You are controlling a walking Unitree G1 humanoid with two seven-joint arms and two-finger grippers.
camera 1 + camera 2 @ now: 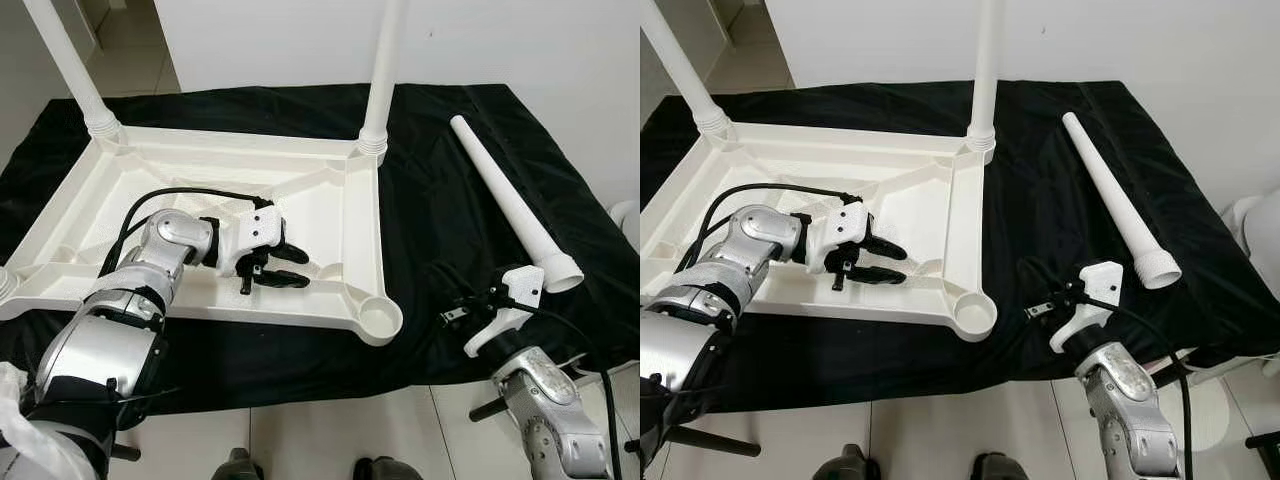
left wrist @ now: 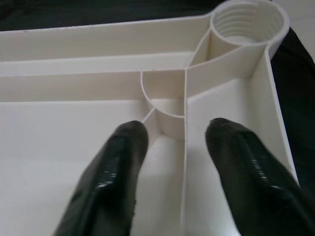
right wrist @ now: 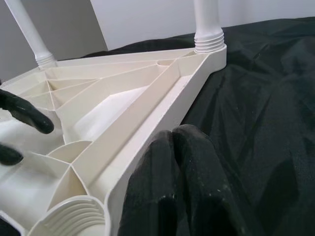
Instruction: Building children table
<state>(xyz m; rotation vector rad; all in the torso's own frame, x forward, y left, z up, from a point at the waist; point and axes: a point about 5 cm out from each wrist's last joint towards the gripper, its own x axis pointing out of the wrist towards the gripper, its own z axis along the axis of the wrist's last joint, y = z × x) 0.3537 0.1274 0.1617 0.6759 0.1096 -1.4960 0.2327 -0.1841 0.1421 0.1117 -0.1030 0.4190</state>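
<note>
- Lying upside down on the black cloth (image 1: 440, 200), the white table top (image 1: 330, 190) fills the left half of the frame, two legs (image 1: 385, 70) screwed in at its far corners.
- Left tool (image 1: 285, 266) hovers inside its underside, fingers spread, grasping nothing.
- Right tool (image 1: 1040, 305), fingers pressed together and empty, sits lower right.
- Loose leg (image 1: 510, 200) lies right.

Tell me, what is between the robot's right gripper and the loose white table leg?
Only bare black cloth. In the left eye view the right gripper sits apart from the loose table leg, with nothing lying between them.
</note>
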